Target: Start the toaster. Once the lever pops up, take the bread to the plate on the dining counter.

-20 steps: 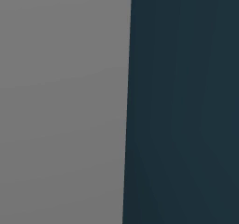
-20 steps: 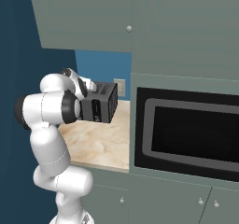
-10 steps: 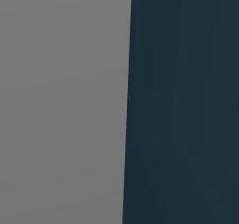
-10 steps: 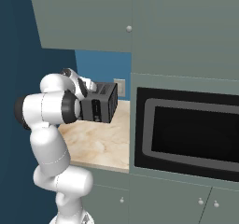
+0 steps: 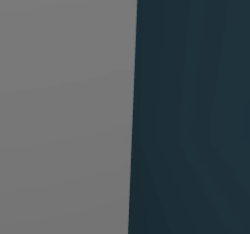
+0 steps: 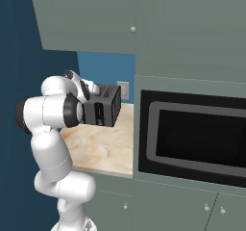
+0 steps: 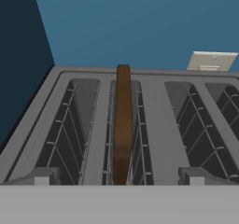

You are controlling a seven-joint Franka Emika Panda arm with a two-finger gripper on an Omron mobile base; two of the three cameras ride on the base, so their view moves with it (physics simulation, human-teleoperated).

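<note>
The bread (image 7: 123,125), a thin dark brown slab with a rounded top edge, stands upright in the second slot from the left of the grey metal toaster (image 7: 154,120), between thin wire guides. The jaws hang released above the slots, holding nothing. The boxy toaster sits on a beige veined worktop (image 6: 103,150), probably stone-patterned, beside a dark-windowed oven (image 6: 192,138).

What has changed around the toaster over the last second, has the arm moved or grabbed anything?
Nothing visibly changed. The arm is in the same pose in front of the toaster on the counter beside the built-in oven, and both base views are framed as before. In the hand view the bread stands in the toaster's second slot from the left, with nothing gripping it.
</note>
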